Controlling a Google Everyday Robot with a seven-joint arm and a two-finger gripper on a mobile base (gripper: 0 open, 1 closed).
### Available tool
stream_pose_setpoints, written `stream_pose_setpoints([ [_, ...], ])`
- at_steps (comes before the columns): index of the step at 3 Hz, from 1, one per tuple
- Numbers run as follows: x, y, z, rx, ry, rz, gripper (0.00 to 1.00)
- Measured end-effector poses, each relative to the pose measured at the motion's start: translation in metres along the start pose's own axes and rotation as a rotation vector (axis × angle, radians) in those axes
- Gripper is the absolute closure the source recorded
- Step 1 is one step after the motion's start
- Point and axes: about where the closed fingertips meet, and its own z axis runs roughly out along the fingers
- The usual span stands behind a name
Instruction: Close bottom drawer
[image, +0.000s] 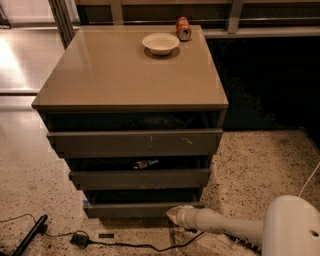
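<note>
Bottom drawer (131, 210), lowest of 3, ajar at 6 o'clock; gripper (175, 215) at its right end, shut. Risk of skewing and jamming from off-centre pushing, or snagging the floor cable (127, 245).

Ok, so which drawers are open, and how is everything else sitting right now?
Bottom drawer: pulled out, open.
Middle drawer: open, something small inside.
Top drawer: open.
Bowl: upright on the cabinet top.
Can: behind the bowl, upright.
Gripper: low, at the bottom drawer's front.
</note>
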Motion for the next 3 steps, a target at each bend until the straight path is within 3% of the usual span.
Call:
stream_pose_setpoints([
  [2, -0.006, 0.000, 0.015, -0.015, -0.013, 0.041, 1.00],
  [3, -0.029, -0.003, 0.023, -0.007, -0.050, 0.034, 1.00],
])
